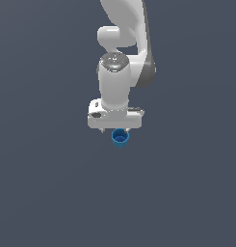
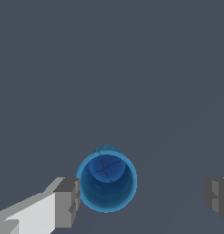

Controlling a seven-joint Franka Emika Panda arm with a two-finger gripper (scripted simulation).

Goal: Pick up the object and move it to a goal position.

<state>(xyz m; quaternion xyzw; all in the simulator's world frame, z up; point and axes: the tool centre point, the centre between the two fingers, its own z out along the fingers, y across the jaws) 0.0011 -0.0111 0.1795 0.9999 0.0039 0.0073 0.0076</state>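
Note:
The object is a small bright blue cup (image 1: 120, 139) with a hollow top, seen just below the white gripper in the exterior view. In the wrist view the cup (image 2: 106, 181) stands upright between the two fingers. One grey pad (image 2: 67, 203) touches or nearly touches its side; the other pad (image 2: 217, 197) stands well away from it. My gripper (image 2: 141, 201) is open and holds nothing. In the exterior view the hand (image 1: 115, 118) hides all but the tips of the fingers, but not the cup's upper part.
A plain dark grey surface (image 1: 52, 193) fills both views. No other objects or edges show.

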